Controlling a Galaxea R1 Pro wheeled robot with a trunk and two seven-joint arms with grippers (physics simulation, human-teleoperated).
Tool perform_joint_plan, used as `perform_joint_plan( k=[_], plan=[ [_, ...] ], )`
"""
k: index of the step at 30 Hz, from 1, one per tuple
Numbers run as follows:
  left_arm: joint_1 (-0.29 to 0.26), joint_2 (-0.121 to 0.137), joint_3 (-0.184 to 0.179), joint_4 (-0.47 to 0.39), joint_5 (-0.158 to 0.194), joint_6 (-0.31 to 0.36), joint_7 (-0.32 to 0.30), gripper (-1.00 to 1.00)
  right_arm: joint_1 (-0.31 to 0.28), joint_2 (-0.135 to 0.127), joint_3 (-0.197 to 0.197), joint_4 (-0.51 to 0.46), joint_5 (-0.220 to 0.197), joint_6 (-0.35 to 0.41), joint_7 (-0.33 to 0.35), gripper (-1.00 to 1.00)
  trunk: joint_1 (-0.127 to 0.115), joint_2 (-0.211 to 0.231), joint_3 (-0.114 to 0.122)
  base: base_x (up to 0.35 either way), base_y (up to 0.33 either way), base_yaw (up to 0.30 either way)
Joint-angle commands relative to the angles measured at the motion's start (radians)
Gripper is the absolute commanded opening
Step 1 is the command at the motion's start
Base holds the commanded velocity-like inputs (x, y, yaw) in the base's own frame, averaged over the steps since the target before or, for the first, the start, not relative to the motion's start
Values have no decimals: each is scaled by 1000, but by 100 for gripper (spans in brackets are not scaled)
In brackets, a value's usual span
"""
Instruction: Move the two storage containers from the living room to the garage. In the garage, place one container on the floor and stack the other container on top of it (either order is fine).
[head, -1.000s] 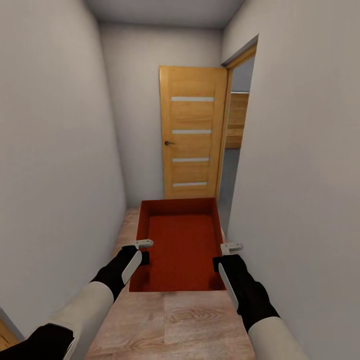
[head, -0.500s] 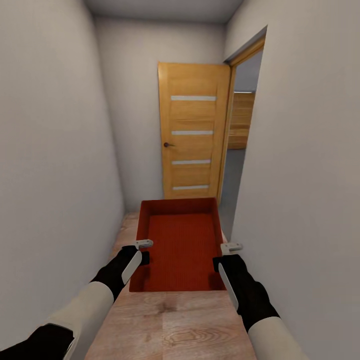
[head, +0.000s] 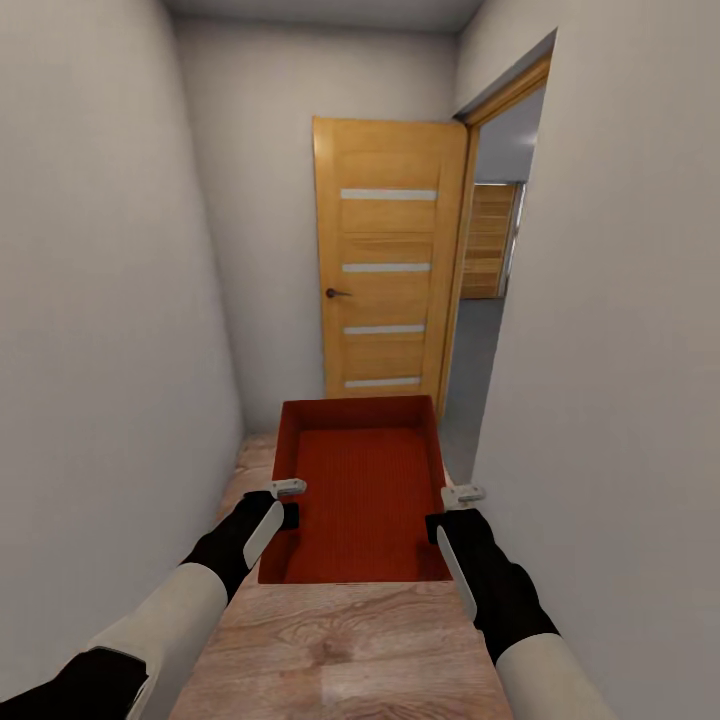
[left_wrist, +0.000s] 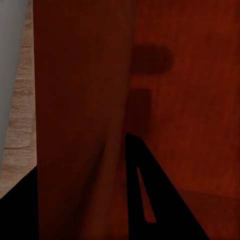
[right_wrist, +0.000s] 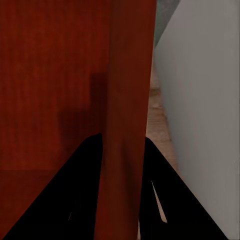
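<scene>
No text, label, brand, number or sign is readable anywhere.

Narrow domestic hallway: plain white walls (head: 110, 300), wood plank floor (head: 350, 650), panelled wooden door (head: 385, 260) standing open beside a doorway (head: 490, 300).

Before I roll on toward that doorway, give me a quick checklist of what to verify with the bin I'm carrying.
1. Left claw clamped on the storage container's left wall: ok, one finger sits on each side of the wall in the left wrist view.
2. Right claw clamped on the right wall: ok, same straddle in the right wrist view.
3. Container level: ok, its rim looks even in the head view.
4. Wooden door clear of the opening: ok, it stands swung open.
5. Right-hand wall clearance: cannot tell, it looks close.
6. Second container aboard: no, just one bin in sight.
</scene>
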Motion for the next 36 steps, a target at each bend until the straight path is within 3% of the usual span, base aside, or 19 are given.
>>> perform_joint_plan(
  k=[1,19,36],
  plan=[
    [0,-25,0,-2,-26,-9,-1,-100,1,23,38,2,-39,-5,4,-100,0,0,0,336,0,0],
    [0,-25,0,0,-26,-9,-1,-100,1,23,38,2,-39,-5,4,-100,0,0,0,336,2,0],
    [0,-25,0,0,-26,-9,-1,-100,1,23,38,2,-38,-5,4,-100,0,0,0,336,117,0]
  ],
)
